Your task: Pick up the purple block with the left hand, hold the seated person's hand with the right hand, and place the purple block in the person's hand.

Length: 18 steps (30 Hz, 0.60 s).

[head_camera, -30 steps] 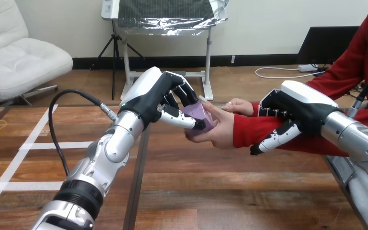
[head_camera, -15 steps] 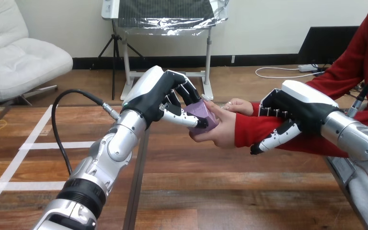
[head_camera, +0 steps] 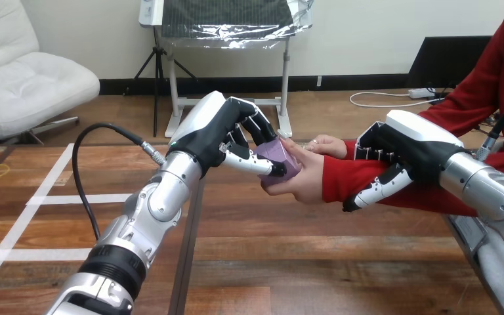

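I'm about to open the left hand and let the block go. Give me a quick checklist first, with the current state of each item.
1. Left hand shut on the purple block: ok, its fingers and thumb are curled round it.
2. Block touching the person's nearer hand: ok, it is pressed against the palm.
3. Nearer hand supporting the block from below: ok, its fingers are under the block's lower edge.
4. Right hand holding the person's forearm: ok, its fingers are over the sleeve and its thumb is below it.
5. Person's farther hand clear of the block: ok, it is behind the forearm, apart from the block.
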Each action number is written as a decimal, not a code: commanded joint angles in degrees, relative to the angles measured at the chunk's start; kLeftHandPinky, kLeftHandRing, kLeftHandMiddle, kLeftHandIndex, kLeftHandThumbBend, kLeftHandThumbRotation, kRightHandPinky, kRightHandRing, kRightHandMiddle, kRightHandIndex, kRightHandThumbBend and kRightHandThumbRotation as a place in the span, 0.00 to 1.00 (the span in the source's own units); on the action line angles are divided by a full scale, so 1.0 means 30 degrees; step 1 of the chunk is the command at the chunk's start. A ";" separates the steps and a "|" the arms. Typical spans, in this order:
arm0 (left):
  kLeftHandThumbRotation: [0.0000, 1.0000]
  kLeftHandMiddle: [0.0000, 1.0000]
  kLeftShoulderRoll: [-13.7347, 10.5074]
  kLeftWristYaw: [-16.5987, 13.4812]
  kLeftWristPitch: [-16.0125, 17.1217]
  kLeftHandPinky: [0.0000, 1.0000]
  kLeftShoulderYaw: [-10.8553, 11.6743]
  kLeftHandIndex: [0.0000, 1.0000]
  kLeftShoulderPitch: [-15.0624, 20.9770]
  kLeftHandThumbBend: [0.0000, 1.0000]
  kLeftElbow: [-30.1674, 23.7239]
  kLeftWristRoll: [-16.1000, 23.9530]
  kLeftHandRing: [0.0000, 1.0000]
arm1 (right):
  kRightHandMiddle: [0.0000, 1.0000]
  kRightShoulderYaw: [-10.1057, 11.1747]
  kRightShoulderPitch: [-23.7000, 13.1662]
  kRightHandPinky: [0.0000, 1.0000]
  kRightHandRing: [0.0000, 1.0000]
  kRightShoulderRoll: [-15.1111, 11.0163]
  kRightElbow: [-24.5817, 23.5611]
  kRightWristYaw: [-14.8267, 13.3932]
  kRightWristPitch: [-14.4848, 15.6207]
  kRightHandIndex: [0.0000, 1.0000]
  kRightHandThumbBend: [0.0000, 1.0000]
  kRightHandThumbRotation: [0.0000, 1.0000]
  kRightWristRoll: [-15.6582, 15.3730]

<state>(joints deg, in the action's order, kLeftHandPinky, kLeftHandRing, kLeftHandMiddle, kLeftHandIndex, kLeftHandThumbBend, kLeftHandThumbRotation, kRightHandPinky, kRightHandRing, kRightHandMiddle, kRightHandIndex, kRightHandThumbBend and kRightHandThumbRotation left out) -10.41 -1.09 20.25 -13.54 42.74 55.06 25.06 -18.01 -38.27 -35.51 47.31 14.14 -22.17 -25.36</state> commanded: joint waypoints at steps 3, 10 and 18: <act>0.00 0.43 0.1149 0.1495 -0.0087 0.31 -0.0078 0.47 0.1052 0.62 -0.0135 -0.0992 0.36 | 0.35 0.0604 -0.0960 0.30 0.31 0.0872 -0.1586 -0.0214 -0.0314 0.36 0.94 0.29 0.0560; 0.13 0.62 0.0860 0.2626 -0.0623 0.48 -0.0032 0.64 0.0859 0.69 -0.0584 -0.1484 0.57 | 0.36 0.0629 -0.0900 0.31 0.32 0.0834 -0.1561 0.0069 -0.0103 0.36 0.94 0.29 0.0657; 0.52 0.77 0.0313 0.2655 -0.0286 0.61 -0.0097 0.80 0.0365 0.76 -0.1313 -0.1433 0.73 | 0.42 0.0660 -0.0789 0.35 0.38 0.0685 -0.1694 0.0771 0.0444 0.43 0.98 0.34 0.0771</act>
<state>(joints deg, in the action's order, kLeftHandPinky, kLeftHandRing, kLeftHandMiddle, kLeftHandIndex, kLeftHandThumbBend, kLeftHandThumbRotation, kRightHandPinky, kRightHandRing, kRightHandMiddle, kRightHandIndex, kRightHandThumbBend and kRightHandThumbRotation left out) -10.74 5.98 17.85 -12.40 42.66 54.76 20.68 -17.83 -38.23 -35.51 47.16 15.89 -21.10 -24.86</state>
